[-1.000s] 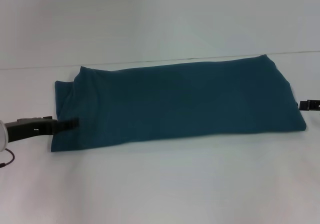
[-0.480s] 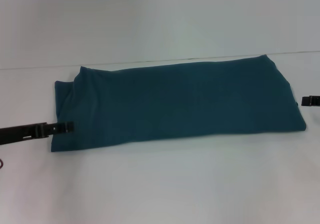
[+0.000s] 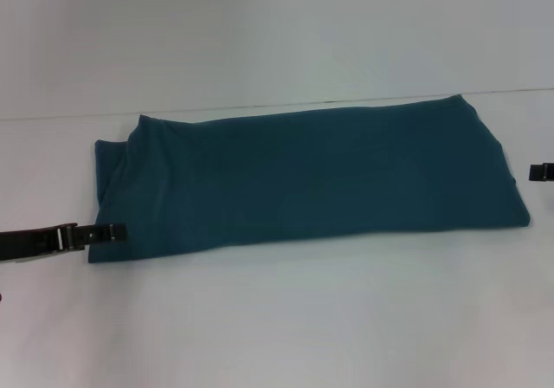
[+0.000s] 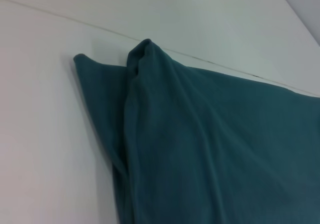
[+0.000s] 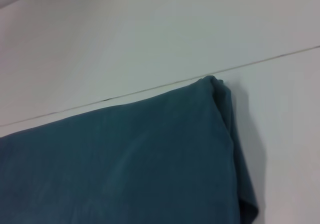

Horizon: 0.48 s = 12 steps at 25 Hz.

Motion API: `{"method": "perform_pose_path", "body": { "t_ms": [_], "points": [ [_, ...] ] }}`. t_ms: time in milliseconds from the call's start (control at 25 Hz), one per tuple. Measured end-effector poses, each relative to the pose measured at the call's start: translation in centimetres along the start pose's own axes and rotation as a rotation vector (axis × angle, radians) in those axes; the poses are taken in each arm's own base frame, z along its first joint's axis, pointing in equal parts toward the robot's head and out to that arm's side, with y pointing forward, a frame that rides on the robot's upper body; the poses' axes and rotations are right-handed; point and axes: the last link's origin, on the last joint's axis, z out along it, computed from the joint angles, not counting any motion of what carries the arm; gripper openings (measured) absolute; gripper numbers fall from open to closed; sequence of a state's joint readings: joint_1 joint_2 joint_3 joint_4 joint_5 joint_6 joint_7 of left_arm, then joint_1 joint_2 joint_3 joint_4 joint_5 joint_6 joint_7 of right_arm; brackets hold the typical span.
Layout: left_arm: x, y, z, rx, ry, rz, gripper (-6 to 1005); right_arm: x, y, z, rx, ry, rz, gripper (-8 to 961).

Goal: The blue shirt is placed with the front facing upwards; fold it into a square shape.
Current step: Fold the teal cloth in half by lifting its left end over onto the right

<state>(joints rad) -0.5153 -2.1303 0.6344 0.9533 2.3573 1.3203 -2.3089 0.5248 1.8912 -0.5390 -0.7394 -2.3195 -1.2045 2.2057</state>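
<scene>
Blue shirt [image 3: 312, 176] lies folded in a long band on the white table [image 3: 277, 319], unchanged. Left gripper [image 3: 117, 230] has slid back to the shirt's near-left corner; right gripper [image 3: 540, 171] retreated further beyond its right edge — whether either is open or closed can't be told.

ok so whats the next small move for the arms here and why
Probably bring the left gripper back onto the blue shirt at its left end, ready to fold that end rightward. The shirt lies as a long band, not yet square, and the right gripper sits just clear of its right edge.
</scene>
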Motion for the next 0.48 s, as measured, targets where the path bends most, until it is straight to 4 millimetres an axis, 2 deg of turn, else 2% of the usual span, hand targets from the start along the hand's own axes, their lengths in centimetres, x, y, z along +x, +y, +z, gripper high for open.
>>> {"method": "perform_pose_path", "body": {
  "t_ms": [80, 480],
  "points": [
    [-0.06, -0.05, 0.01, 0.002, -0.003, -0.009, 899, 0.03, 0.02, 0.02, 0.000, 0.003, -0.002, 754],
    [-0.32, -0.22, 0.13, 0.012, -0.020, -0.013, 899, 0.35, 0.21, 0.38, -0.002, 0.008, -0.008, 760]
  ]
}}
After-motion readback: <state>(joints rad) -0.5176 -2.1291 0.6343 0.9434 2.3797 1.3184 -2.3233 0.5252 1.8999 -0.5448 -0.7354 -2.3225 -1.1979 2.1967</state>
